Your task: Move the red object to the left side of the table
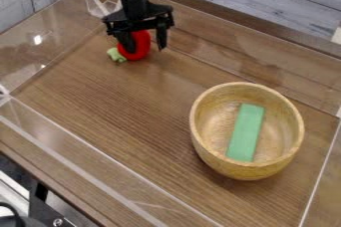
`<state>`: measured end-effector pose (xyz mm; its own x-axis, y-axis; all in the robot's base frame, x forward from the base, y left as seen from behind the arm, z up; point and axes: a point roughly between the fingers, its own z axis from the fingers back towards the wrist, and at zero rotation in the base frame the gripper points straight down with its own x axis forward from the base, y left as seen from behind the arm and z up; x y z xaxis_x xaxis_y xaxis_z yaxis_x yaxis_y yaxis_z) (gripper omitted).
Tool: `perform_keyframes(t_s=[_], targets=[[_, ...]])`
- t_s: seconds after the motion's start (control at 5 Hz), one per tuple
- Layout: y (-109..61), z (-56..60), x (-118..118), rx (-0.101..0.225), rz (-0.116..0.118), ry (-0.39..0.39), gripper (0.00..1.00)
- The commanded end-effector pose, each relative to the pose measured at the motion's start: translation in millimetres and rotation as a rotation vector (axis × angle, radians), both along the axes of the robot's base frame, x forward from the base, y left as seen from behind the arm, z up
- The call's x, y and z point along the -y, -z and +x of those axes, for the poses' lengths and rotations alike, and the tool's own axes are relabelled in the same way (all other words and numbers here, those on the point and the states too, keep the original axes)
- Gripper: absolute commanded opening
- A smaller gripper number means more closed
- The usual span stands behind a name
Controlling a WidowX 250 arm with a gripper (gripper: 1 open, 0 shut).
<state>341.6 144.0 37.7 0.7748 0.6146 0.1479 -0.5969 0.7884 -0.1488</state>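
The red object (132, 48), a small bright red ball with a little green stem part (118, 56), rests on the brown wood-grain table (120, 121) at the far left. My black gripper (140, 40) hangs straight over it. Its fingers (166, 38) are spread wide on either side of the ball, so the gripper is open and no longer pinching it. The arm above hides the top of the ball.
A wooden bowl (210, 100) holding a flat green block (248, 131) stands at the right front. Clear acrylic walls (80, 161) edge the tabletop on the left, front and right. A grey plank wall runs behind.
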Motion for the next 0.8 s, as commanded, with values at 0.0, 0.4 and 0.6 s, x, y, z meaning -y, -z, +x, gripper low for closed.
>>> perform_keyframes(t_s=[0.0, 0.4, 0.6], targets=[[-20.4, 5.4, -16.2, 0.022, 0.023, -0.003, 1.0], [-23.3, 1.4, -13.8, 0.002, 0.026, 0.054, 1.0], [-21.8, 3.2, -8.4, -0.008, 0.027, 0.064, 1.0]])
